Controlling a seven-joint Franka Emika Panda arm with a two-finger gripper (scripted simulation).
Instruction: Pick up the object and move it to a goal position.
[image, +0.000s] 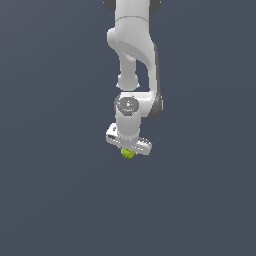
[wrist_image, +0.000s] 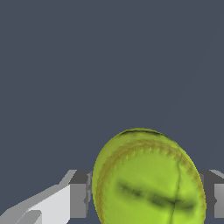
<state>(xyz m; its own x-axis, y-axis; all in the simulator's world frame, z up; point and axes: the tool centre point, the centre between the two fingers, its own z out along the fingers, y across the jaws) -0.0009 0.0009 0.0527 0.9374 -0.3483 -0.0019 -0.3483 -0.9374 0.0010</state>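
The object is a small yellow-green ball with dark seam marks. In the exterior view it hangs just under the white gripper, at the end of the white arm that comes down from above. In the wrist view the ball fills the space between the two grey finger pads, which press on its two sides. The gripper is shut on the ball. The fingertips are hidden behind the ball and the hand in the exterior view.
A plain dark grey-blue surface fills the background in both views. No other objects, containers or edges show.
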